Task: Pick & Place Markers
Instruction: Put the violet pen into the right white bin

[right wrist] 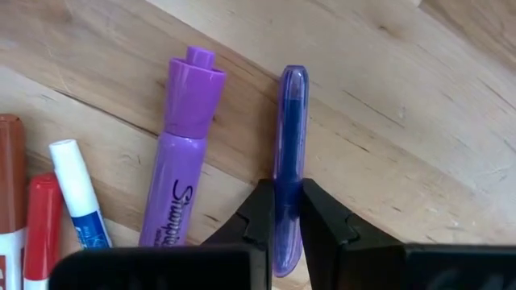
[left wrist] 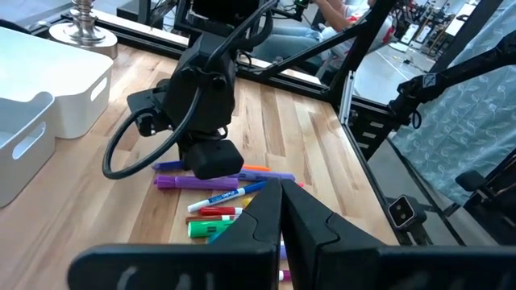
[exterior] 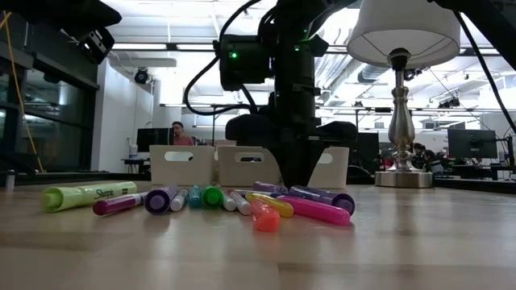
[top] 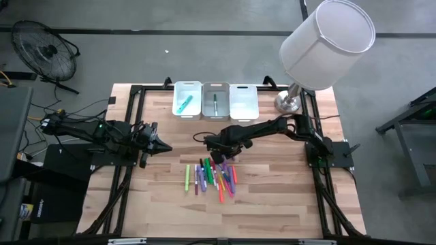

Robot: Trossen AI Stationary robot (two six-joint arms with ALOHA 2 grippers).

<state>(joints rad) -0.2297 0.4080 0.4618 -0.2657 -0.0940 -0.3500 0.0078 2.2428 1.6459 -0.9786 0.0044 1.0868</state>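
High view: I had the right gripper [top: 219,151] low at the far edge of the markers [top: 211,177], mid surface [top: 272,204]; open wood all round, three white bins [top: 216,100] behind. Left gripper [top: 163,147] waited beside, fingers shut on nothing.

Low view: markers lay in a row, lamp [exterior: 401,89] and office behind.

Right wrist view: fingers [right wrist: 260,211] pinched a slim purple marker [right wrist: 290,129] lying on the wood.

We see a table [top: 286,197] of pale wood planks, smooth with a soft shine; the markers [exterior: 201,198] look like glossy plastic; the three white bins [top: 216,100] look like smooth matt plastic; the lamp [exterior: 401,89] has a shiny metal stem and a white cloth-like shade; our right gripper [right wrist: 279,211] has matt dark fingers.
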